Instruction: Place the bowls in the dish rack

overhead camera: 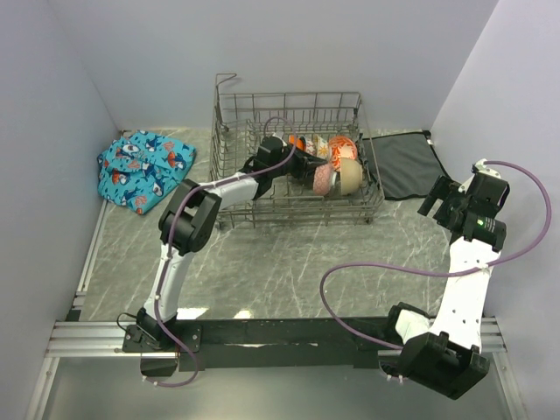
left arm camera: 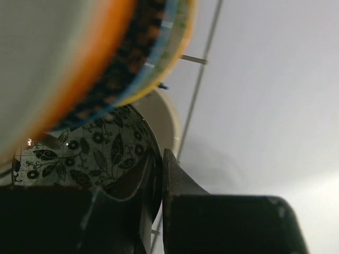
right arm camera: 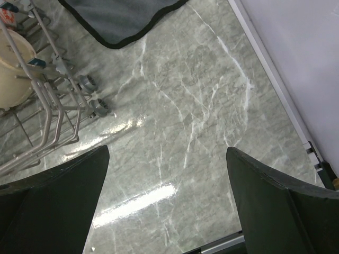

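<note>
Closed to a narrow slit in the left wrist view: left gripper (left arm camera: 159, 172), pinching the rim of the black-and-white leaf-patterned bowl (left arm camera: 90, 159). Just above it, filling the upper left of the frame, a blurred bowl with orange and blue bands (left arm camera: 122, 58), very near the lens and blocking much of the view. Behind both, a piece of a pale bowl (left arm camera: 161, 114) and thin wires of the dish rack (left arm camera: 200, 79) before a plain light wall.

From the top camera, reaching into the rack from its left side, in the upper middle of the frame. Inside the rack, in the centre and right part, close together: orange-red patterned bowl (overhead camera: 343, 147), pink patterned bowl, plain cream bowl (overhead camera: 353, 175). Near the gripper more rims, partly hidden by it; at least four bowls countable, exact number not clear.

Spread wide at the right side of the top frame: right gripper (right arm camera: 168, 153), holding nothing, over the bare marble table (right arm camera: 201, 95). One dark grey mat (right arm camera: 127, 21) between it and the rack. One colourful patterned cloth (overhead camera: 144, 169) at the far left, apart from the rack.
</note>
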